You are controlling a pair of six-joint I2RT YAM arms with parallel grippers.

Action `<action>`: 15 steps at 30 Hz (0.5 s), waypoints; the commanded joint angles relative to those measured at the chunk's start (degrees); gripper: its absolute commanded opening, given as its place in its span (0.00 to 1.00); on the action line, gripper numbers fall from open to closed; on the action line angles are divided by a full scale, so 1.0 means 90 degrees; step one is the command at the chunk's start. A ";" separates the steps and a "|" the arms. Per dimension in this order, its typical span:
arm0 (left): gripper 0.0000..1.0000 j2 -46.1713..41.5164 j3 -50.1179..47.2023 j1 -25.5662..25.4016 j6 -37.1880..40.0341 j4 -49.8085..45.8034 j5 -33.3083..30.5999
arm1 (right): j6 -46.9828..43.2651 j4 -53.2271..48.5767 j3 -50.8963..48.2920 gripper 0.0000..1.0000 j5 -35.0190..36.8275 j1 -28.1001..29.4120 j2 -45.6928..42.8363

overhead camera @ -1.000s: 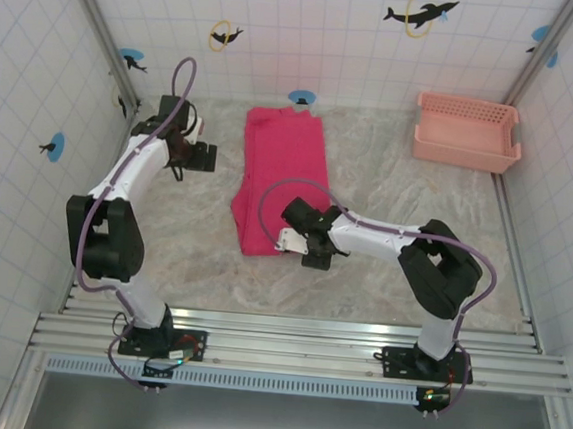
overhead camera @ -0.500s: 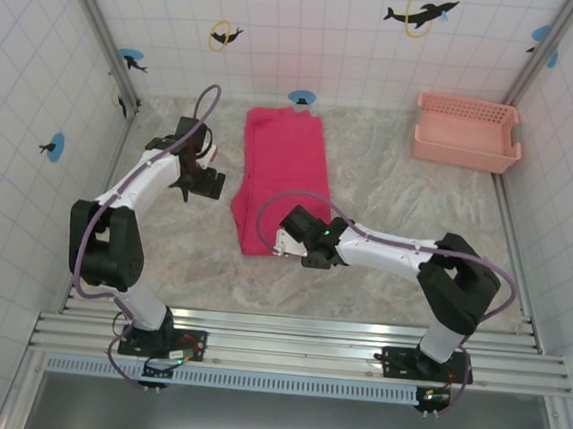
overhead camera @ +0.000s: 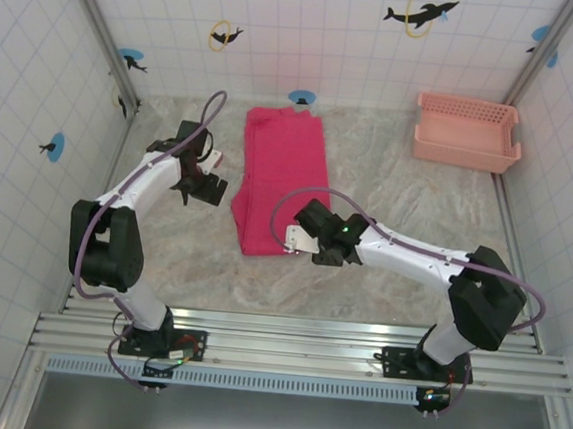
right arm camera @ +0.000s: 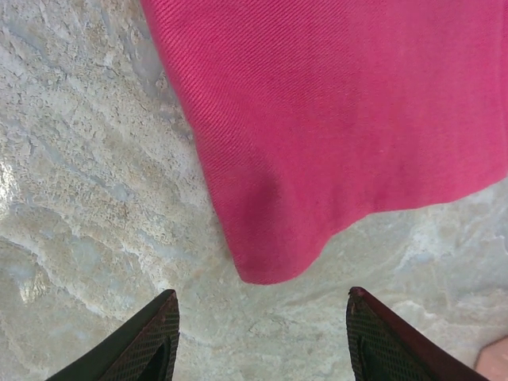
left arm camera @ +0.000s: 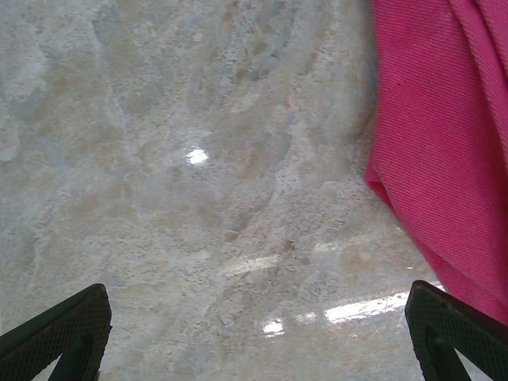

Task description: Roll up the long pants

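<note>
In the left wrist view the long pants (left arm camera: 444, 119) run off the top and right edges, and the fingers (left arm camera: 63, 333) of the left tool (left arm camera: 255, 337) are cut by the bottom edge. The right wrist view crops the pants at the same edges, and the fingers of the right tool (right arm camera: 262, 337) likewise. A pale patch (right arm camera: 497, 357) in its bottom right corner is too little to name

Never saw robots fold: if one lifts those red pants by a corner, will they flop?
Probably they'd droop: the long pants lie limp with soft folds. The twill weave looks grippy, unlikely to slip. Pushed, the loose edge would likely bunch.
</note>
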 commanded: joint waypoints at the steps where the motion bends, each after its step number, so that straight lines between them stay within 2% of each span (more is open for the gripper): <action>1: 0.97 -0.0134 -0.0031 -0.0086 0.0284 -0.0037 0.0124 | -0.0025 0.0104 -0.0023 0.58 -0.0356 -0.0033 0.0301; 15: 0.98 0.0043 0.0307 -0.0111 0.0754 -0.0344 0.0317 | 0.0046 0.0310 0.0797 0.54 -0.0638 -0.0141 0.1610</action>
